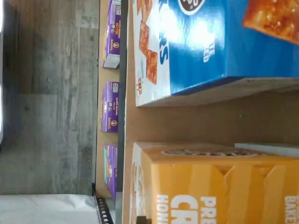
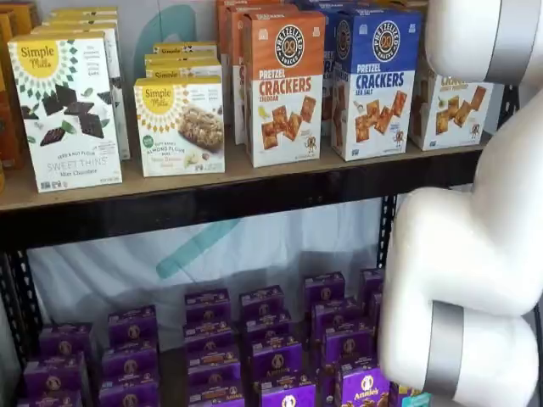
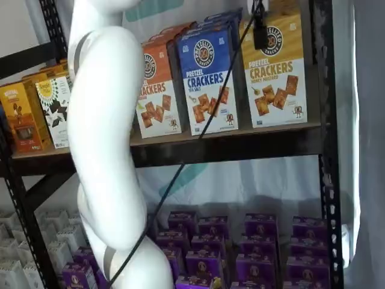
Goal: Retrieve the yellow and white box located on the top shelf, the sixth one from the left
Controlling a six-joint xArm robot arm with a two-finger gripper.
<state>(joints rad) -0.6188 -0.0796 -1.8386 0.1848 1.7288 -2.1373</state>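
The yellow and white box stands at the right end of the top shelf, yellow above and white below with brown crackers pictured. My gripper hangs from above with one black finger flat against the box's front face near its top. The other finger is hidden, and the gripper is not yet shut on the box. In a shelf view my white arm covers the gripper and part of the box. The wrist view shows the box close up, on the shelf board.
A blue-topped crackers carton stands right beside the yellow box, then an orange-topped one. Simple Mills boxes fill the shelf's left part. Purple boxes crowd the lower shelf. A black upright stands just right of the box. A cable hangs across.
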